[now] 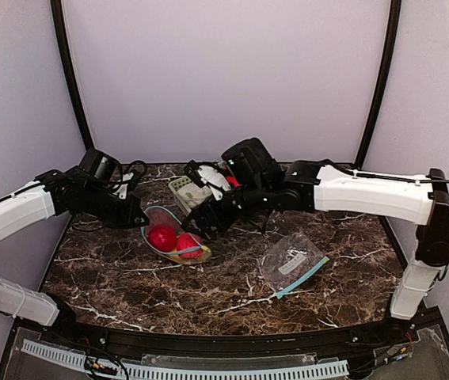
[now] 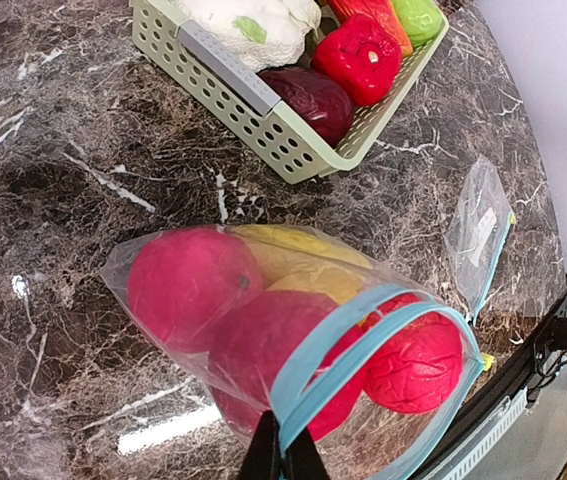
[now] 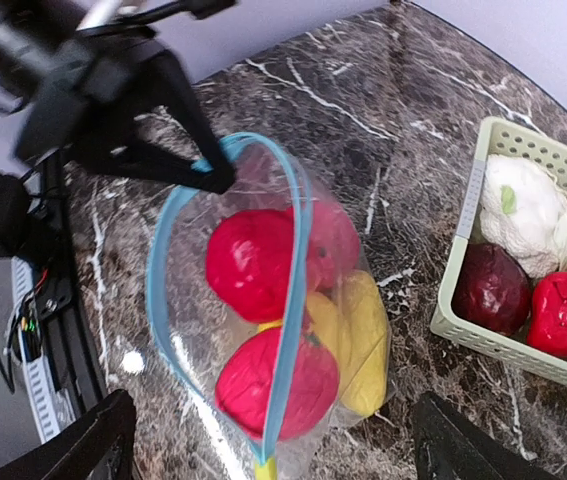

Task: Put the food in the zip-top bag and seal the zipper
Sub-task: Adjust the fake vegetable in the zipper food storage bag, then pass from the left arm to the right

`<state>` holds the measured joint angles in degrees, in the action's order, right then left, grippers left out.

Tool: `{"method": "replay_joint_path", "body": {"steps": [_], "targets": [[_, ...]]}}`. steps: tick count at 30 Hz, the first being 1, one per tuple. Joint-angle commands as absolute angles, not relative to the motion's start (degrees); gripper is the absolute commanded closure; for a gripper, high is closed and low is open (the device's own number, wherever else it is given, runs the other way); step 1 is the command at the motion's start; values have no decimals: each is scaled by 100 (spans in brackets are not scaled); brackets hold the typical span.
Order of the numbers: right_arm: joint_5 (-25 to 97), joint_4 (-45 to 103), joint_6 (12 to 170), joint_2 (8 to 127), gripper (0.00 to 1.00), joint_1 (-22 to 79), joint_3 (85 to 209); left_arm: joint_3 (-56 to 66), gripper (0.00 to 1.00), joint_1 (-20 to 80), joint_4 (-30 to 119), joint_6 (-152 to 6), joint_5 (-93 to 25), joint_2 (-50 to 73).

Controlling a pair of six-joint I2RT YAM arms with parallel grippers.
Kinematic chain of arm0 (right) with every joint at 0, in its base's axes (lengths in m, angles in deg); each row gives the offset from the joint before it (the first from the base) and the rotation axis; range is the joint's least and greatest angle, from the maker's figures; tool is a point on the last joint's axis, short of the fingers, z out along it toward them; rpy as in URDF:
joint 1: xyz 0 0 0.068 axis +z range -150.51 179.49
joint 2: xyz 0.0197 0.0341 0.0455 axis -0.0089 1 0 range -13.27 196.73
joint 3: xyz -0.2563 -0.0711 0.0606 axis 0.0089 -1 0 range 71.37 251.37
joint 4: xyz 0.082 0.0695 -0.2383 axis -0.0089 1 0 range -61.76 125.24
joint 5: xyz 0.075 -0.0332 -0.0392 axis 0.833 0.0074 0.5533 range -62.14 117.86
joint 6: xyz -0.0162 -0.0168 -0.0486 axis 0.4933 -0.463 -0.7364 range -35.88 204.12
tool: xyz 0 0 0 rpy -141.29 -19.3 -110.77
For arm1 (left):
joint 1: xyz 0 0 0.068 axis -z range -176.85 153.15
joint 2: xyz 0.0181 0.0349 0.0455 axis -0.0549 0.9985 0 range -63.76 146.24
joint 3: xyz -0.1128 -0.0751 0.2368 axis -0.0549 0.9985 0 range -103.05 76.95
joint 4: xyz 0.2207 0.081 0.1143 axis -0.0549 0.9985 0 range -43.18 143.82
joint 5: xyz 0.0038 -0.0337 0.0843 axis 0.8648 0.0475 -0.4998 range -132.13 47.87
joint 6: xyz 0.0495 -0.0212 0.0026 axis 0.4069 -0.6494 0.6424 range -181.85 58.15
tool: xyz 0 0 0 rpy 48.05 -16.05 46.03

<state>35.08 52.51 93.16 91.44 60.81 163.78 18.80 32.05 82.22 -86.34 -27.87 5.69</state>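
Note:
The zip-top bag (image 1: 173, 239) lies on the marble table with its blue zipper mouth (image 3: 293, 300) gaping. Inside it are red food pieces (image 3: 253, 262) (image 2: 188, 285) and yellow ones (image 3: 365, 340). My left gripper (image 2: 283, 452) (image 1: 137, 217) is shut on the blue zipper rim at one corner of the mouth. My right gripper (image 3: 273, 440) (image 1: 200, 226) hovers open over the bag's other end, its fingertips (image 3: 103, 435) wide on either side, touching nothing. More food stays in the basket: a pale cabbage (image 3: 528, 210), a red pepper (image 2: 363, 55), a dark purple piece (image 2: 313, 100).
The pale green slatted basket (image 1: 183, 190) (image 2: 263, 115) stands just behind the bag. A second, empty zip-top bag (image 1: 291, 261) (image 2: 478, 235) lies flat to the right. The table's front rail (image 1: 208, 340) runs along the near edge.

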Motion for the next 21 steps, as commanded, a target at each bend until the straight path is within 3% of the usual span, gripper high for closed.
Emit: {"method": "replay_joint_path", "body": {"steps": [1,10,21], "targets": [[4176,4025,8915,8361,12,6095,15229,1797,99,3233,8180,-8644,-2800,574],[3965,3167,8719,7853,39,6178,13615,1814,99,3233,8211,-8637,-2827,557],[3165,3067,8454,8257,61,6443,13654,1843,99,3233,8268,-8638,-2854,520]]}}
